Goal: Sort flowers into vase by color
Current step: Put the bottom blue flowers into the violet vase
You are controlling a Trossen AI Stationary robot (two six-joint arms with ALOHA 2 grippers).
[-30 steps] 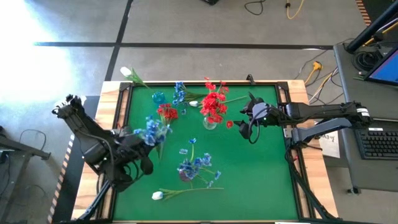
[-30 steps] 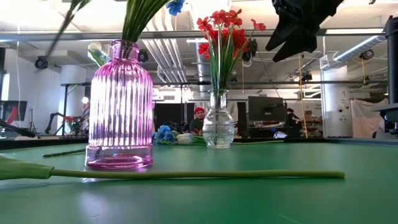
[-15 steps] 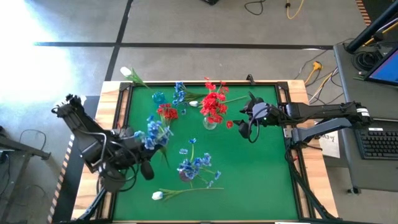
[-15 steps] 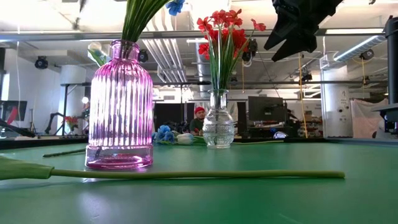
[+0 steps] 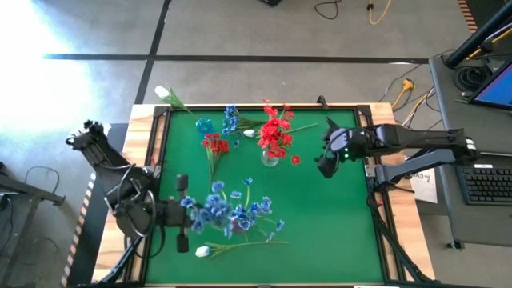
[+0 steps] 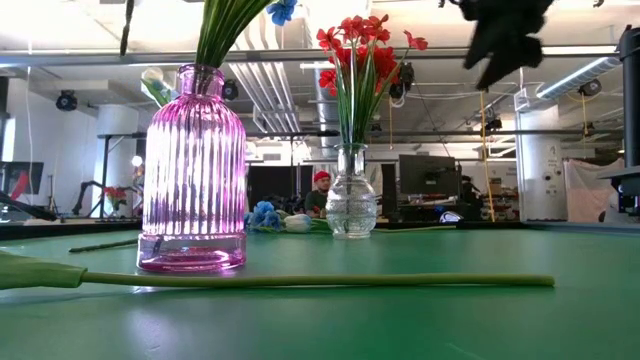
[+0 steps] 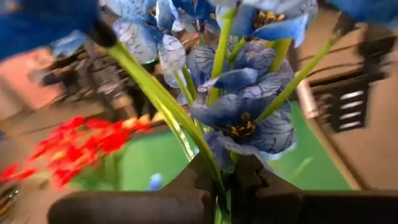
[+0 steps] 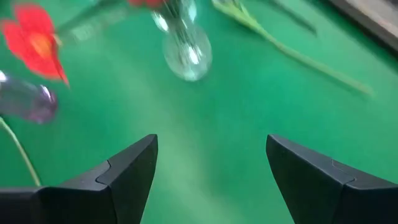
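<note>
My left gripper (image 5: 189, 216) is at the near left of the table, shut on a blue flower spray (image 5: 212, 210). Its blooms (image 7: 242, 106) reach toward the pink vase (image 6: 195, 170), which holds blue flowers (image 5: 250, 212). A clear vase (image 5: 270, 157) in the middle holds red flowers (image 5: 276, 134). My right gripper (image 5: 328, 157) hangs open to the right of that vase with nothing between its fingers (image 8: 211, 174). A white flower (image 5: 204, 250) lies on the table by the near edge. A red flower (image 5: 214, 144) and a blue one (image 5: 230, 120) lie at the far left. My left gripper pinches the blue spray's green stems (image 7: 219, 186) between its two fingers, a little below the blooms. The fingers come nearly level from the table's left. The blooms stick out beyond the fingertips toward the right, and the spray is lifted clear of the table.
A red bloom (image 5: 295, 160) sticks out to the right from the clear vase. Another white flower (image 5: 164, 94) lies over the table's far left corner, and a white bud (image 5: 250, 133) lies near the red flowers. The near white flower's long stem (image 6: 300, 281) stretches across the front.
My left gripper has swung toward the near edge and the right and has rolled. It stays shut on the blue spray, which now points toward the pink vase. My right gripper has drawn back toward the right edge and risen, still open.
</note>
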